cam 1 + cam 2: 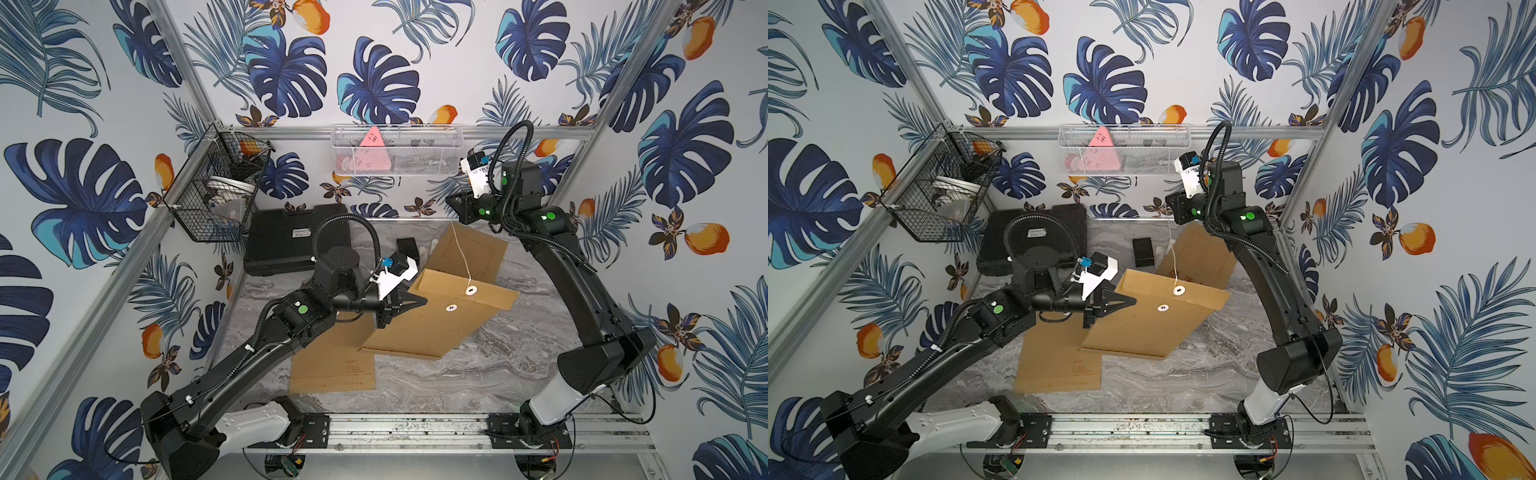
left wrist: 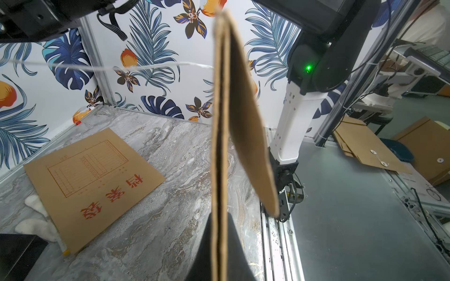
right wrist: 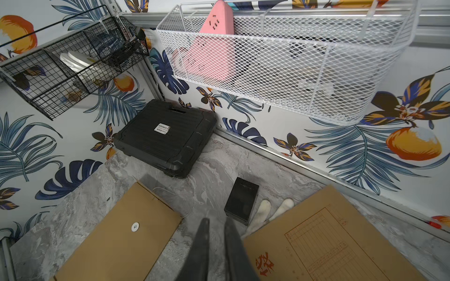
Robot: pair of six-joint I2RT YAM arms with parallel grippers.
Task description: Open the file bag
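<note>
Bimanual cell, seen from the front rail. The left gripper (image 1: 386, 316) is clamped on one edge of the brown kraft file bag (image 1: 436, 328). It holds the bag up off the marble table (image 1: 478, 374), near the table's middle. In the left wrist view the bag (image 2: 220, 146) shows edge-on, with the black fingers (image 2: 205, 245) pressed against both of its faces. Whether a lower corner of the bag touches the table cannot be told.

Two white fastening discs sit on the bag's upper face: one on the flap (image 1: 470, 290), the other just below it (image 1: 451, 308). A thin white string (image 1: 461, 253) runs from the flap disc up to a point just under the right gripper (image 1: 455, 203). That gripper is raised near the back wall, well apart from the bag. In the right wrist view its fingers (image 3: 203, 240) stand slightly apart, with a narrow gap between them and no string visible in the gap. In the left wrist view the string (image 2: 97, 68) stretches almost straight across to the bag.

Other objects:
- A second file bag (image 1: 482, 253) lies flat at the back right with its printed face up.
- A third file bag (image 1: 332, 365) lies flat towards the front, partly under the raised one.
- A black tool case (image 1: 291, 241) sits in the back left corner.
- A small black box (image 1: 407, 249) lies between the case and the second bag.
- A white mesh basket (image 1: 415, 160) hangs on the back wall.
- A black wire basket (image 1: 208, 203) hangs on the left wall.
</note>
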